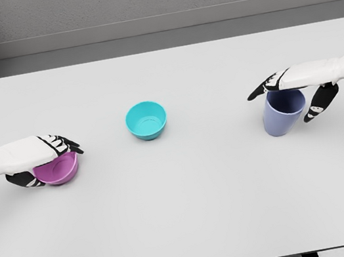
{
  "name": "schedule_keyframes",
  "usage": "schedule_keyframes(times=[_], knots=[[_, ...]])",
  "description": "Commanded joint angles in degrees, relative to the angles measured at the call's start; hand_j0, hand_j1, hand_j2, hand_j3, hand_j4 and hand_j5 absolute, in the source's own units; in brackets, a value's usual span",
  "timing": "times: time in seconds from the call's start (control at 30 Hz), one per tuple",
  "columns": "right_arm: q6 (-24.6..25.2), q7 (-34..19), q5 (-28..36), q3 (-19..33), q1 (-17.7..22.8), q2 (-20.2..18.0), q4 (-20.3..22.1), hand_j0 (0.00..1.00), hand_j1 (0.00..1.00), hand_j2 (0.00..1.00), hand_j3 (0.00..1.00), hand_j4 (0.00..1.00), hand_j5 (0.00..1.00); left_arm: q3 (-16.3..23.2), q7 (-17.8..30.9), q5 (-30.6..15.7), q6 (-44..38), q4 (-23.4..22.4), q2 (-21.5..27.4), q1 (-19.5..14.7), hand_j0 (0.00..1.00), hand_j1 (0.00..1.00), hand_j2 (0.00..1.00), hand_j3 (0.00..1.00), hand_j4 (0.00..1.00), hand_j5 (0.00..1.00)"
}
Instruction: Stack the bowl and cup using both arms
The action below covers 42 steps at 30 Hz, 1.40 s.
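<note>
Nearest on the white desk (pixel 194 218), the purple bowl (pixel 59 169) sits under the left hand (pixel 44 157), whose fingers grasp its rim. At the right, the right hand (pixel 295 90) is open over the blue cup (pixel 283 115). Between them, well apart, stands the teal bowl (pixel 146 119).

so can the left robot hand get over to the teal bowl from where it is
Probably yes: bare table lies between the left robot hand and the teal bowl, though that hand is wrapped around the purple bowl.
</note>
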State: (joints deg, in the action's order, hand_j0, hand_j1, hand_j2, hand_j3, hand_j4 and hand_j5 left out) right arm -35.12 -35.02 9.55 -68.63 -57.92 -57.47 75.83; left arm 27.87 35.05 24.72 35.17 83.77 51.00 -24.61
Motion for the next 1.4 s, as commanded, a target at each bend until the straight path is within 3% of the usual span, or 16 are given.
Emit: schedule_keyframes(times=[0.0,0.63,0.73,1.37], knots=[[0.14,0.02,0.38,0.07,0.00,-0.01,0.02,1.00,1.00,1.00,1.00,1.00,1.00,-0.01,-0.05,-0.56,-0.17,0.25,0.06,-0.09,0.67,0.67,0.67,0.67,0.67,0.67],[0.12,0.02,0.38,0.07,0.00,-0.01,0.10,1.00,1.00,1.00,1.00,1.00,1.00,0.08,-0.05,-0.99,-0.17,3.95,-0.99,-3.43,0.66,0.66,0.66,0.66,0.66,0.66],[0.12,0.02,0.38,-0.01,0.00,-0.01,0.10,1.00,1.00,1.00,1.00,1.00,1.00,2.45,-0.05,-0.91,-0.17,3.86,-1.61,-5.71,0.66,0.66,0.66,0.66,0.66,0.66],[0.12,0.02,0.38,-0.01,0.00,-0.01,0.10,1.00,1.00,1.00,1.00,1.00,1.00,6.06,-0.05,-0.29,-0.17,3.77,-5.91,-10.28,0.66,0.66,0.66,0.66,0.66,0.66]])
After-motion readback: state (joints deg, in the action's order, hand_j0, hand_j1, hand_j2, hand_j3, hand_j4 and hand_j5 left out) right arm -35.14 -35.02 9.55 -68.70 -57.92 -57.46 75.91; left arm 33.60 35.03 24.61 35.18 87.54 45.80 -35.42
